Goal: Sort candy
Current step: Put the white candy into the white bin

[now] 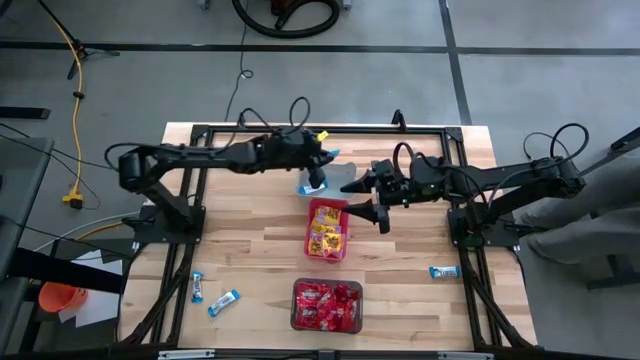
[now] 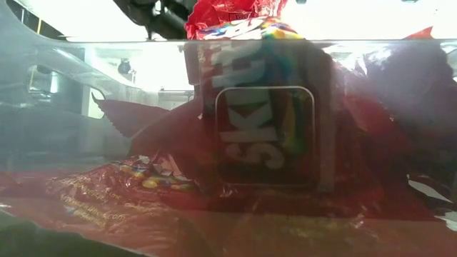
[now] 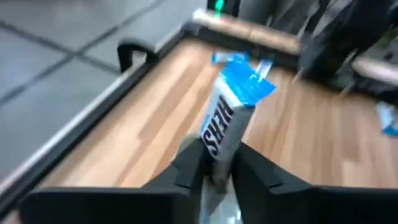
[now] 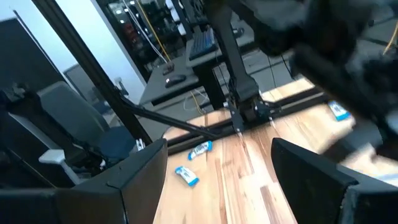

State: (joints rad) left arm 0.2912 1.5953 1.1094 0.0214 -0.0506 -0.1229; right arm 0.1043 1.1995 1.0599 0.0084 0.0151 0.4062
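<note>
Over the far middle of the wooden table [image 1: 250, 255], the left gripper [image 3: 217, 165] has a blue-and-white wrapped candy packet [image 3: 230, 115] between its fingers; the right gripper [image 1: 368, 195], just right, is spread wide.

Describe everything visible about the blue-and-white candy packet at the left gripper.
The blue-and-white packet is a small flat wrapper, white with dark lettering and a crinkled blue crimped end. It stands between the fingers of the left gripper, blue end pointing away from the wrist. Whether the fingers grip it or are letting go cannot be told. From above, the gripper hovers at the far middle of the wooden table, over a bluish bin.
</note>
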